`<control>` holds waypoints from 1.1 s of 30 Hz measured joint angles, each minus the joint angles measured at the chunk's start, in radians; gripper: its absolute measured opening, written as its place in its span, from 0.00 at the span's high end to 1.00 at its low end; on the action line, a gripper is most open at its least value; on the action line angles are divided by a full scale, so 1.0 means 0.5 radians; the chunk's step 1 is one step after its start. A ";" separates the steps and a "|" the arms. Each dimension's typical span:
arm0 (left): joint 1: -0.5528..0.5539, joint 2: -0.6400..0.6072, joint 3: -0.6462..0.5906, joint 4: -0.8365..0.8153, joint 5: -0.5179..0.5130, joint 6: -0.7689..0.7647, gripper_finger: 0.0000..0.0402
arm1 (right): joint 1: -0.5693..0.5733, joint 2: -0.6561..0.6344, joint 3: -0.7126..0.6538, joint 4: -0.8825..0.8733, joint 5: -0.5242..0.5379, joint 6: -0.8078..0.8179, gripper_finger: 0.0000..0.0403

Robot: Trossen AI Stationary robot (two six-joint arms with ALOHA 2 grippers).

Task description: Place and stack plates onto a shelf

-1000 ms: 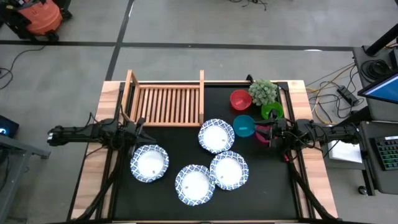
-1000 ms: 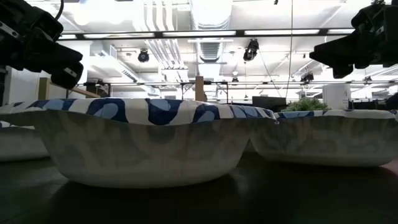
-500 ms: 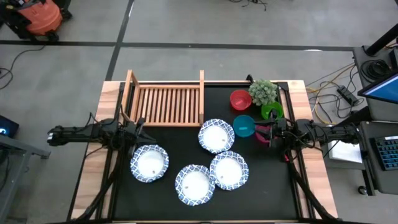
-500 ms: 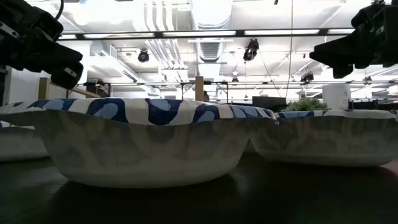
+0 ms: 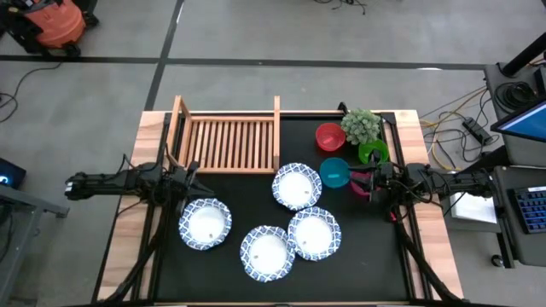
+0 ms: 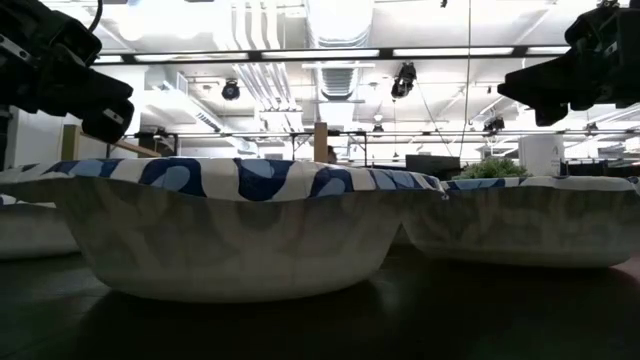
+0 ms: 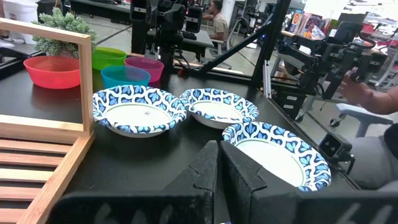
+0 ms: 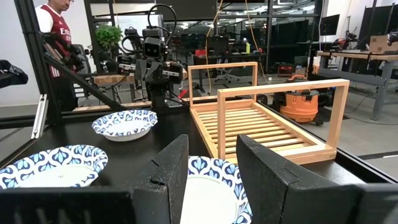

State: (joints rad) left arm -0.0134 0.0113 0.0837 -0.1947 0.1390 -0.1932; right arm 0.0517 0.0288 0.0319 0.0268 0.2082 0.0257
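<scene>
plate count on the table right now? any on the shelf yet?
4, none on the shelf. One plate sits at the left, one beside the teal bowl, one at the right and one nearest the front edge. None looks hidden.

2 slim dark arms, black angular wedge-shaped fingers point(image 8: 168, 180), matte plastic

right gripper point(image 8: 211, 180): parted, empty | plates point(image 8: 124, 124): four on table | shelf point(image 8: 261, 127): bare
</scene>
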 joint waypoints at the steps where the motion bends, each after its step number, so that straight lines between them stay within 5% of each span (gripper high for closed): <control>1: 0.000 0.001 0.000 0.000 0.000 0.000 1.00 | 0.001 0.000 0.000 0.000 0.000 0.000 0.69; 14: 0.000 0.000 0.000 0.000 -0.001 0.010 1.00 | 0.000 0.000 0.000 0.002 0.000 0.003 0.69; 17: 0.000 0.001 0.000 0.032 -0.001 0.016 1.00 | 0.000 0.000 0.000 0.019 -0.003 0.210 0.69; 20: 0.000 0.000 0.000 0.200 -0.001 0.036 1.00 | 0.000 0.000 0.000 0.190 0.019 0.356 0.69; 33: 0.000 0.000 0.000 1.248 -0.001 -0.048 1.00 | 0.000 0.215 0.000 1.029 -0.012 -0.031 0.69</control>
State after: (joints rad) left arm -0.0132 0.0113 0.0837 0.4291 0.1387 -0.2170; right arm 0.0517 0.1361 0.0319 0.5411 0.2024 0.0103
